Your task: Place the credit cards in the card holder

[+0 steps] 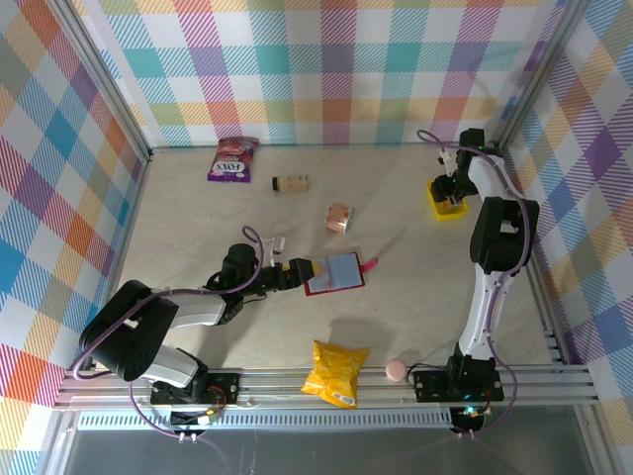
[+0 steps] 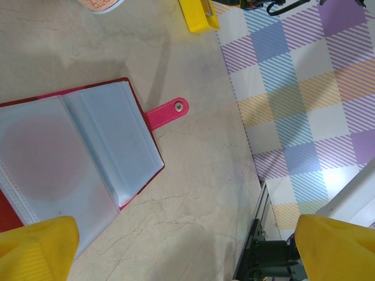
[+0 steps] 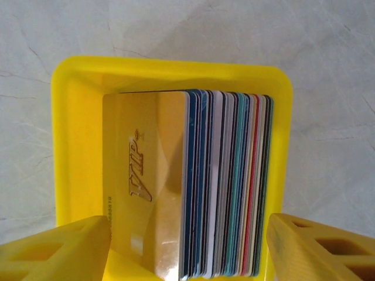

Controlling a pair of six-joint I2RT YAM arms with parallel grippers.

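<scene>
Right wrist view: the credit cards (image 3: 222,181) stand on edge in a tight stack inside a yellow tray (image 3: 76,88). A gold card marked VIP leans at the left of the stack, with blue, white, teal, red and dark edges to its right. The right gripper (image 3: 187,237) hangs above the tray, jaws spread wide at the lower corners of the frame, grasping nothing.

In the top external view the tray sits at the upper right of the table (image 1: 415,317), well apart from the card holder (image 1: 334,272). The holder lies open at mid-frame, clear pockets up, its pink snap tab (image 1: 371,263) pointing right. The left gripper (image 1: 302,269) is at the holder's left edge. In the left wrist view its jaws stand far apart, released, one tip over the holder's corner.

A small box (image 1: 339,218) lies above the holder, a purple packet (image 1: 232,158) at upper left, and a yellow snack bag (image 1: 334,373) and a pink ball (image 1: 396,370) at the bottom
</scene>
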